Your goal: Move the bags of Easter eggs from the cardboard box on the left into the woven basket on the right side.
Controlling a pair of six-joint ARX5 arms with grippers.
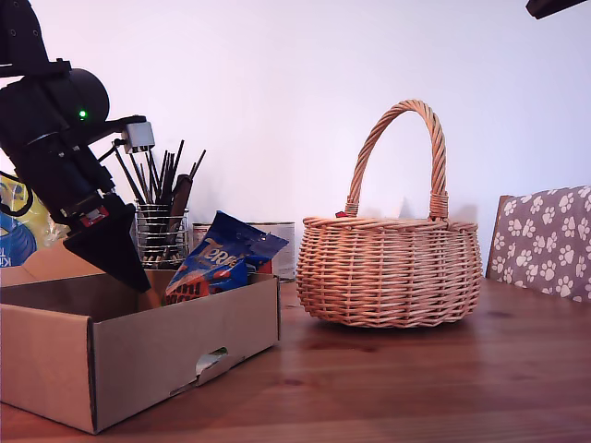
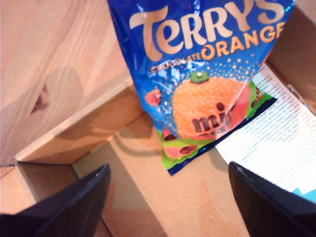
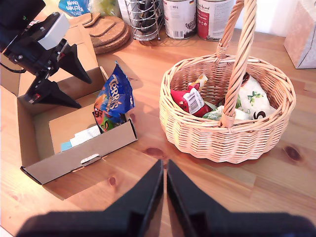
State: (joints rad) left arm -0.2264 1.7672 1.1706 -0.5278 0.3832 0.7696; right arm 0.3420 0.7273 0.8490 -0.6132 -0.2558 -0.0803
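Closing from here, you risk my first gripper (image 2: 168, 197), jaws spread wide and empty, pinching only the green bottom edge of the Easter egg bag (image 2: 197, 84) propped ahead in the cardboard box (image 2: 64, 143), while my second gripper (image 3: 164, 170) hangs clenched

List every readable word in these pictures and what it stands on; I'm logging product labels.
"TERRY'S", "CHOCOLATE ORANGE", "mi…" cut off: on the blue bag.
Printed sheet in the cardboard box: too blurred.
Two tins: too small.
Red packet in the woven basket: barcode only.
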